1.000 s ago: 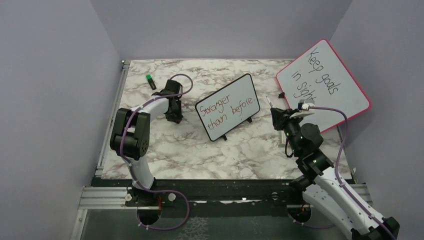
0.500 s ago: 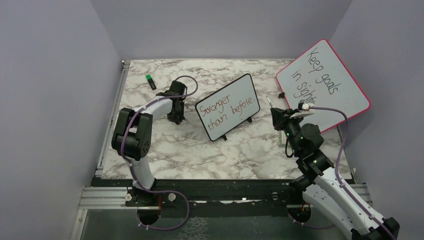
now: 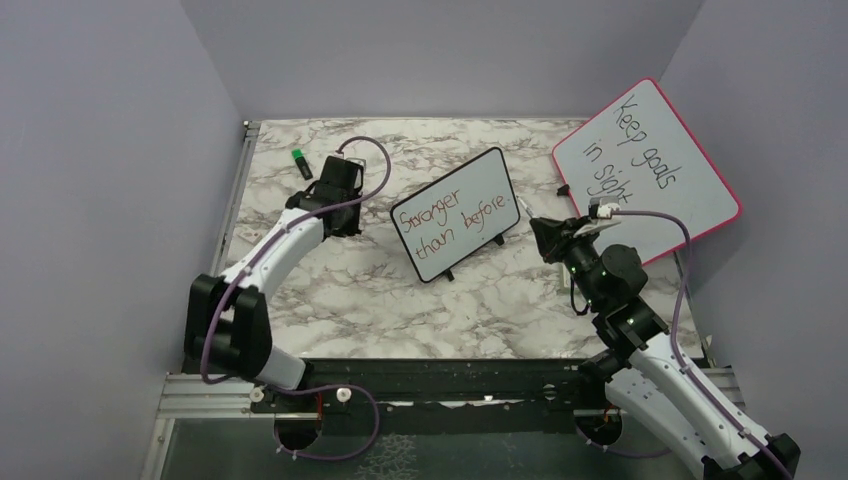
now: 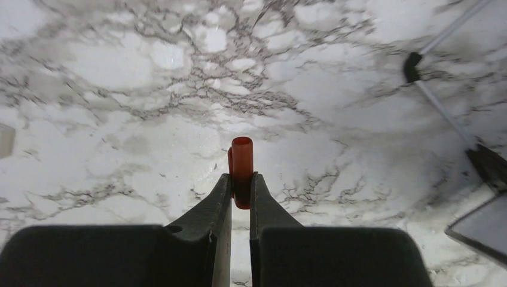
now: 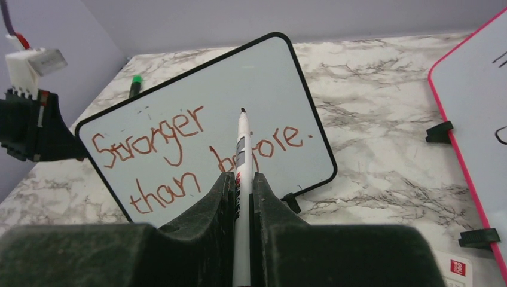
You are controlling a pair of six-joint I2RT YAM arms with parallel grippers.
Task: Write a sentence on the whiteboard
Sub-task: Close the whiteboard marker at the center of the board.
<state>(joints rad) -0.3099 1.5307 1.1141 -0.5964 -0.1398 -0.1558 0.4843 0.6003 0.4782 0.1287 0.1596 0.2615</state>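
1. Right wrist view: the right tool [image 5: 239,179] is clamped on a white marker [image 5: 242,143], its dark tip aimed at the whiteboard [image 5: 269,78].
2. The sentence [image 5: 152,139], "Stronger than before.", runs in two reddish lines across the whiteboard, which stands propped in the middle of the bench [image 3: 380,300].
3. Left wrist view: the left tool [image 4: 241,182] pinches a red-brown cap [image 4: 242,155] above the marble.
4. A pink-framed board [image 3: 690,175] leans at the right.

Glossy whiteboard [image 3: 455,215], smooth marbled table [image 3: 350,290]
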